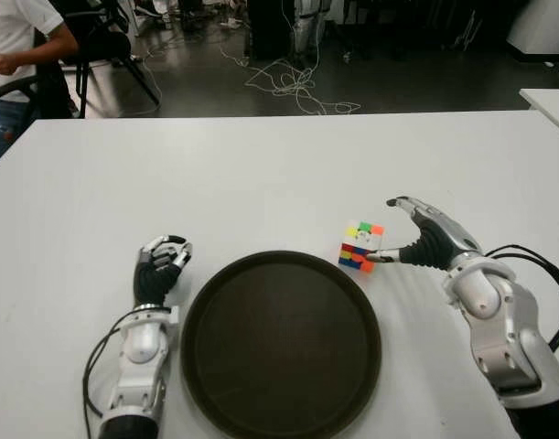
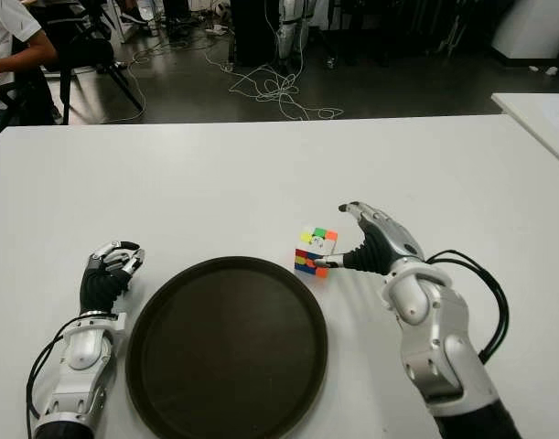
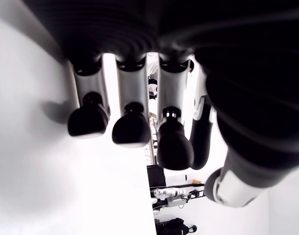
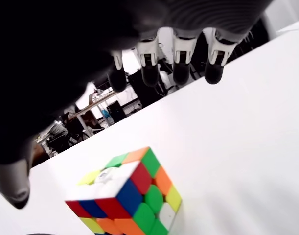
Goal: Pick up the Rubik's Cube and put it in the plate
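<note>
The Rubik's Cube [image 1: 361,246] stands on the white table [image 1: 261,174], just beyond the far right rim of the round dark brown plate [image 1: 281,352]. My right hand [image 1: 382,230] is open just right of the cube. Its thumb tip reaches the cube's near right edge, and its fingers [image 4: 181,68] stretch out beside the cube without closing. In the right wrist view the cube [image 4: 127,196] sits under the spread fingers. My left hand [image 1: 162,261] shows left of the plate with its fingers [image 3: 132,125] curled and nothing in them.
A person [image 1: 18,46] sits on a chair beyond the table's far left corner. Cables [image 1: 297,87] lie on the floor behind the table. Another white table's corner [image 1: 549,101] shows at the far right. A black cable [image 1: 535,261] loops beside my right forearm.
</note>
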Available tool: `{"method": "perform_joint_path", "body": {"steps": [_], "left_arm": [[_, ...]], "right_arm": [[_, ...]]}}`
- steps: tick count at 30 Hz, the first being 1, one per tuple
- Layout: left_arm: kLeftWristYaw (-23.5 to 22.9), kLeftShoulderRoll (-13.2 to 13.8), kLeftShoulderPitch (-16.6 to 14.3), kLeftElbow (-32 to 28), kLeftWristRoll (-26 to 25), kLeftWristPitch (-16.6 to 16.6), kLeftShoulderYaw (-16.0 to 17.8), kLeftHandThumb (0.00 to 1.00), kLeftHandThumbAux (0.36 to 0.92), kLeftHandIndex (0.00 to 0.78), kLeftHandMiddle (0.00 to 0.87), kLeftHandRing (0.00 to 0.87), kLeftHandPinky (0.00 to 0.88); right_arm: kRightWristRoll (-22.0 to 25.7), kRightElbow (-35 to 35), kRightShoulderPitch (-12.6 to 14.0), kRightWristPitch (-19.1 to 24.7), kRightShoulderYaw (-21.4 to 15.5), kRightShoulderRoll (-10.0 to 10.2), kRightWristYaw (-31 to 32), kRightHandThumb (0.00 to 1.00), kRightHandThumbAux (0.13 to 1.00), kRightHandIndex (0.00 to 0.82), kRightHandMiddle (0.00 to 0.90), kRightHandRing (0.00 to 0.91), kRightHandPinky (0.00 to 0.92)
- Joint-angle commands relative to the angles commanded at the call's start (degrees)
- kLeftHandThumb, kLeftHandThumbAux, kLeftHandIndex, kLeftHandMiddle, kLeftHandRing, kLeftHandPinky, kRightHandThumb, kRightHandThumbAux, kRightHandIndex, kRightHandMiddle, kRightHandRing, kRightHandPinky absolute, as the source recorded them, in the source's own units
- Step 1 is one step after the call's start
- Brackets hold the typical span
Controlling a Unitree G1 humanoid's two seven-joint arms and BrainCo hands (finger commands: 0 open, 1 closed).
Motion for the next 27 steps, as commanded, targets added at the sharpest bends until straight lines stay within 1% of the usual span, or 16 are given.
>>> {"method": "perform_joint_path", "body": {"steps": [1,4,7,10,13,15,19,27], "left_arm": [[0.2,-0.1,0.0,-0.1,0.1,0.1,0.0,0.706,0.705,0.444,0.807,0.824,0.812],[0.5,-0.1,0.2,-0.3,0.4,0.3,-0.1,0.705,0.706,0.444,0.808,0.827,0.815],[0.6,-0.1,0.3,-0.4,0.5,0.2,-0.2,0.704,0.706,0.443,0.809,0.827,0.81],[0.8,-0.1,0.4,-0.6,0.8,0.3,-0.2,0.703,0.706,0.443,0.809,0.827,0.806],[0.9,-0.1,0.4,-0.8,0.9,0.6,-0.3,0.704,0.706,0.443,0.81,0.826,0.805],[0.9,0.0,0.4,-0.9,0.8,0.8,-0.4,0.704,0.706,0.444,0.81,0.826,0.803],[0.9,-0.1,0.4,-1.2,0.6,1.3,-0.3,0.705,0.706,0.444,0.811,0.826,0.807],[1.2,-0.5,0.3,-1.0,0.2,0.7,0.0,0.706,0.705,0.444,0.814,0.828,0.809]], "right_arm": [[-0.1,0.2,-0.2,-0.2,0.2,-0.2,-0.1,0.0,0.593,0.0,0.0,0.0,0.0],[-0.4,1.4,-0.7,-2.8,1.0,-1.1,-1.2,0.0,0.63,0.0,0.0,0.0,0.0],[-0.4,2.9,-1.4,-5.1,1.4,-1.5,-2.2,0.0,0.662,0.0,0.0,0.0,0.0],[-0.3,4.4,-2.4,-6.9,1.8,-1.9,-2.5,0.0,0.672,0.0,0.0,0.0,0.0],[-0.4,5.1,-3.0,-7.8,2.1,-2.2,-2.3,0.0,0.669,0.0,0.0,0.0,0.0],[-0.5,5.3,-3.2,-7.8,2.3,-2.3,-1.8,0.0,0.667,0.0,0.0,0.0,0.0],[-1.3,5.5,-4.5,-6.5,3.1,-2.5,0.4,0.0,0.645,0.0,0.0,0.0,0.0],[-1.8,7.1,-6.1,-5.4,4.0,-2.1,1.5,0.0,0.619,0.0,0.0,0.0,0.0]]}}
